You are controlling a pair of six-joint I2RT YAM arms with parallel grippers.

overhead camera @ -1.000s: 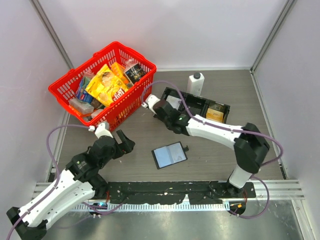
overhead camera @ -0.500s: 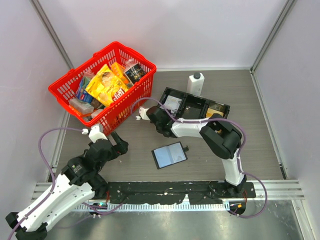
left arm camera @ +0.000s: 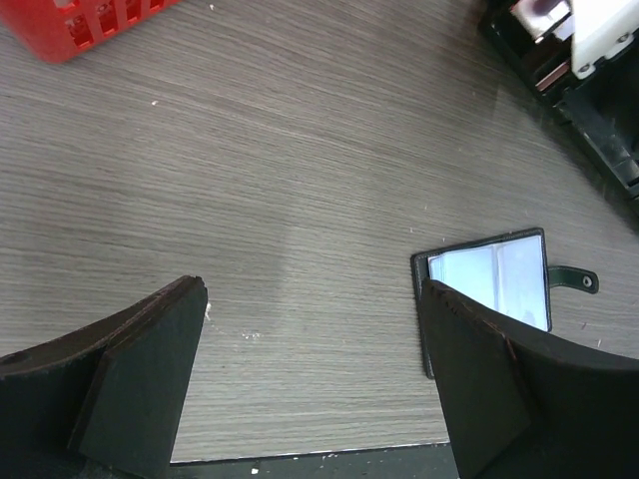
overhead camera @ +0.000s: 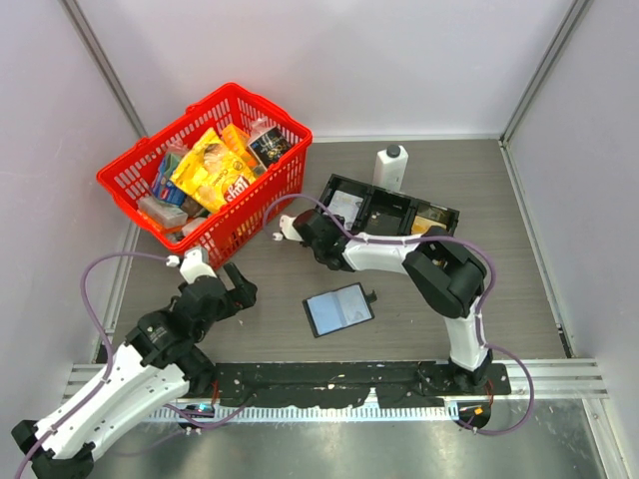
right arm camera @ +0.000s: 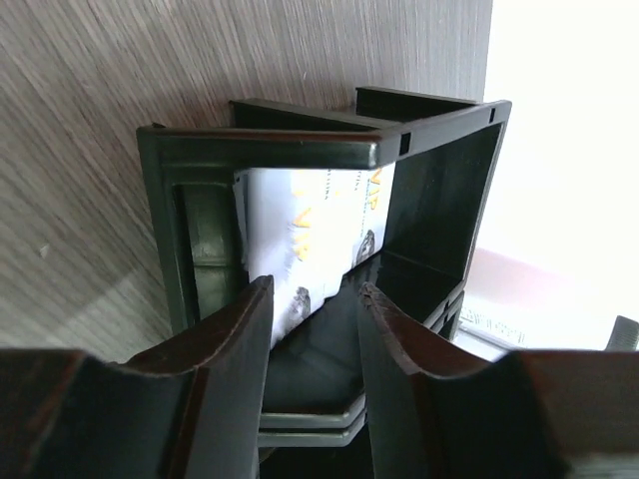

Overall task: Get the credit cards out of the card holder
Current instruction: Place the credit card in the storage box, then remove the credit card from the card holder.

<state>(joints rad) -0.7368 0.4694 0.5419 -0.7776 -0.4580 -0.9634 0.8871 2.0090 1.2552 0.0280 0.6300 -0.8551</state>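
The card holder (overhead camera: 339,308) lies open on the table, its light blue inner face up, snap tab to the right. In the left wrist view the card holder (left arm camera: 494,274) shows just past my right finger. My left gripper (overhead camera: 240,284) hovers open to its left, nothing between the fingers (left arm camera: 140,379). My right gripper (overhead camera: 321,228) is over the left compartment of the black tray (overhead camera: 394,195), jaws open. A pale printed credit card (right arm camera: 305,225) leans inside that compartment, by my left finger. A golden-yellow credit card (overhead camera: 429,230) lies in the tray's right compartment.
A red basket (overhead camera: 272,106) full of packets stands at the back left. A white bottle with a black cap (overhead camera: 390,166) stands behind the tray. The tray's front rim (right arm camera: 270,148) is close to my right fingers.
My right gripper's jaws have parted over the tray's left compartment, and that arm's elbow has folded in. The left arm drew back slightly. The card holder has not moved.
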